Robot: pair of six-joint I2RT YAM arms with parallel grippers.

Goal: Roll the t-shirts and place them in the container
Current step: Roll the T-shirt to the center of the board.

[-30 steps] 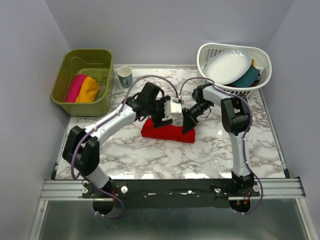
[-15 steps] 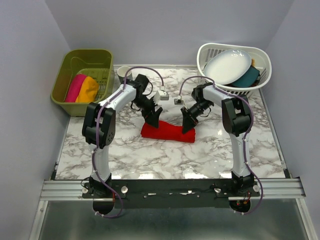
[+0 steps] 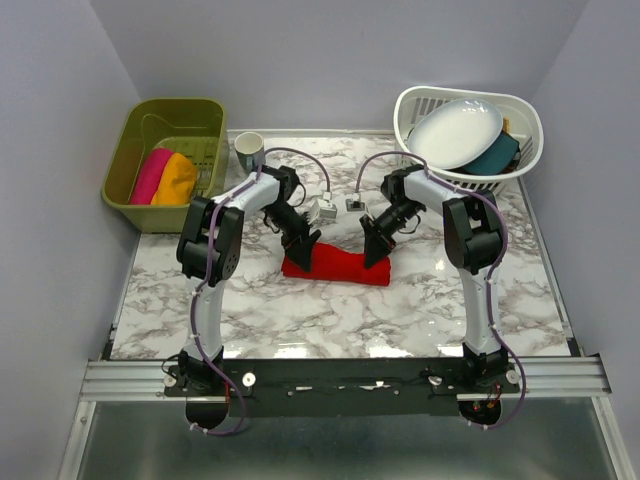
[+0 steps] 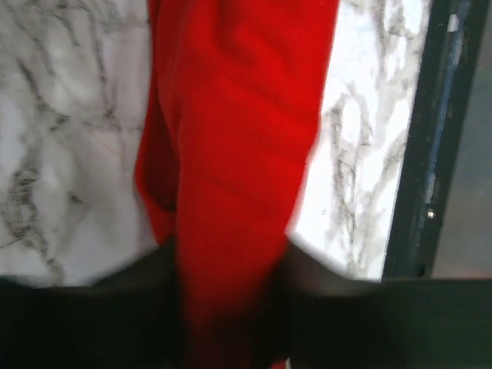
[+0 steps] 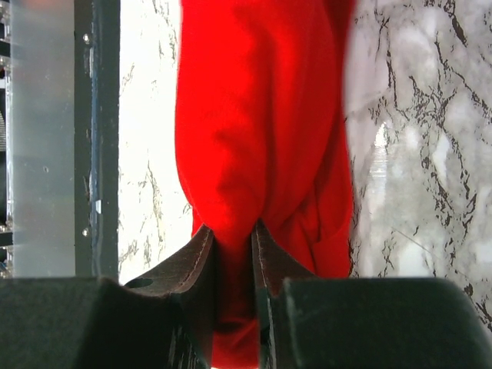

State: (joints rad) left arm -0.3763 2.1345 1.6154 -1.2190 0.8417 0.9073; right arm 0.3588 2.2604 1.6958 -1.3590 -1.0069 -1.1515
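**Left arm swings round to the end of the roll**

We see the red t-shirt (image 3: 340, 266) lying as a tight roll on the marble table (image 3: 300, 320). It is well apart from the green bin (image 3: 170, 217), to the bin's right and nearer the table's front edge.

Within the last second the left arm has come down from a high reach across the table into a folded stance. The left gripper (image 3: 305, 245) has slid from above the roll's middle to the end that faces the bin. The roll itself has not shifted.

In the left wrist view the red cloth runs between the two dark fingers (image 4: 146, 315), which stand well apart on either side of it. That picture is blurred, and we cannot tell whether they press on the roll or merely straddle it.

The right gripper (image 3: 376, 250) has stayed at the end away from the bin, its fingers (image 5: 198, 265) clenched on a narrow fold of red cloth.

Inside the bin a pink t-shirt (image 3: 150, 176) and an orange t-shirt (image 3: 178, 180) already lie rolled side by side, touching.

We judge the rolling of the red one done or nearly so. With a gripper at each end, a lift toward the bin looks the likely next step, and a loose hold at the bin-side end could let the roll sag or unwind.
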